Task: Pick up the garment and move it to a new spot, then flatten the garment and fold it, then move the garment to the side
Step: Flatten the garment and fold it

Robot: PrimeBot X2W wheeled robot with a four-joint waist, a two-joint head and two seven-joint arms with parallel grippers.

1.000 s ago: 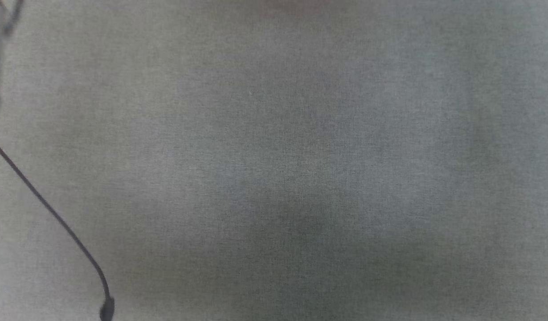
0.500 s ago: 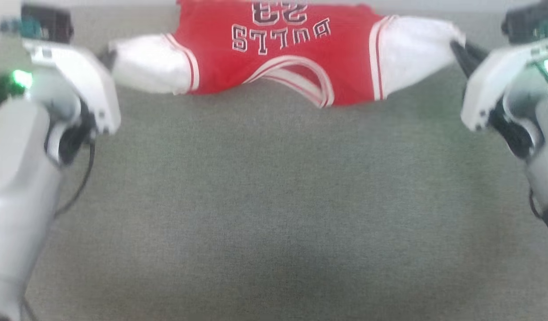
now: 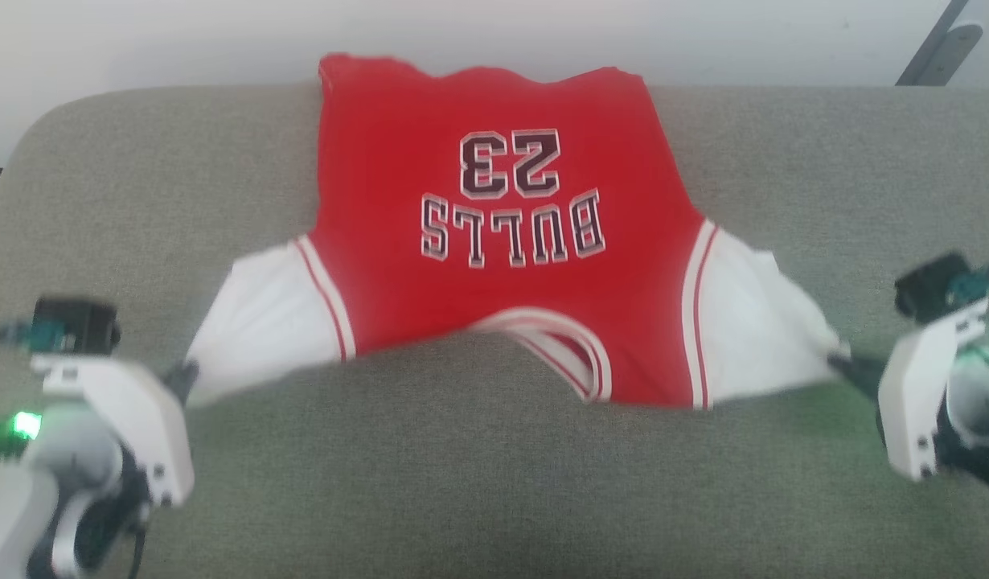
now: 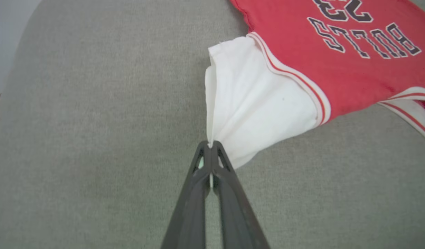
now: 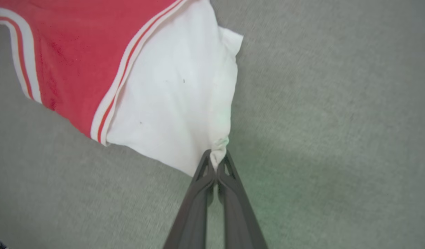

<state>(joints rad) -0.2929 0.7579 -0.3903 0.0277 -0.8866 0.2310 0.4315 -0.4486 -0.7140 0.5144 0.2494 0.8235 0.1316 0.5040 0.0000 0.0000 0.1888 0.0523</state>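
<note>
The garment [image 3: 494, 241], a red jersey with white sleeves and the number 23 upside down, is stretched between my two grippers over the grey cushion [image 3: 494, 482]. My left gripper [image 3: 185, 376] is shut on the tip of the left white sleeve [image 4: 254, 103]. My right gripper [image 3: 844, 363] is shut on the tip of the right white sleeve [image 5: 178, 103]. In the left wrist view the left gripper [image 4: 209, 144] pinches gathered white cloth, and in the right wrist view the right gripper [image 5: 217, 155] does the same. The garment's hem lies at the cushion's far edge.
The grey cushion's far edge [image 3: 141, 96] meets a pale wall, with a rounded corner at the far left. A dark slanted bar [image 3: 937, 48] stands at the far right. Bare cushion stretches in front of the garment.
The head camera has tilted up, so the picture shifted from bare cushion to the whole garment. Both grippers stay shut on the sleeves, and the garment now sits lower in view.
</note>
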